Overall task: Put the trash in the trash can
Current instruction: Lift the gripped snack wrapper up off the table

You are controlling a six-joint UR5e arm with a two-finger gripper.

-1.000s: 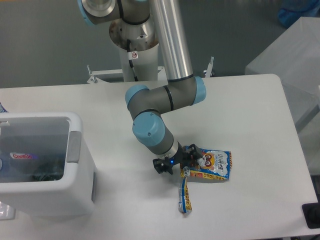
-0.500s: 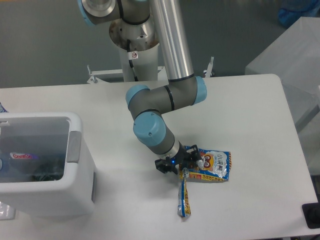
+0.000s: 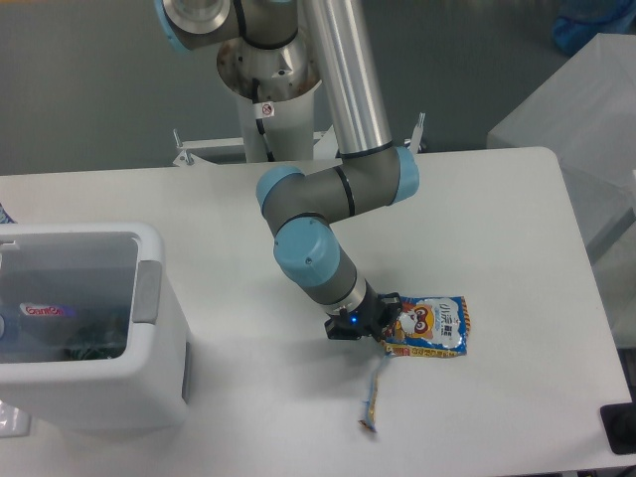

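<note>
- The snack packet (image 3: pixel 431 326) lies flat on the white table (image 3: pixel 497 219), right of centre and well apart from the trash can (image 3: pixel 149 298) at the table's left edge, so it must be lifted and carried across before it can go in.
- It is a blue-and-yellow pouch with a cartoon animal on its face; the foil looks crinkled, which suggests a light thing that will bend rather than resist.
- The gripper (image 3: pixel 386 322) is down at the packet's left edge, wrist tilted low toward the table. Its dark fingers overlap that edge and are closed on it.
- Coming at an edge makes sense for something this thin, since a flat packet offers no side to squeeze.
- A thin wrapper strip (image 3: pixel 374 397) trails from below the packet toward the front of the table, not in the claw.
- The trash can is white with a grey handle patch; a red-labelled wrapper (image 3: pixel 45 311) shows through its open top, so some trash appears to be in already.
</note>
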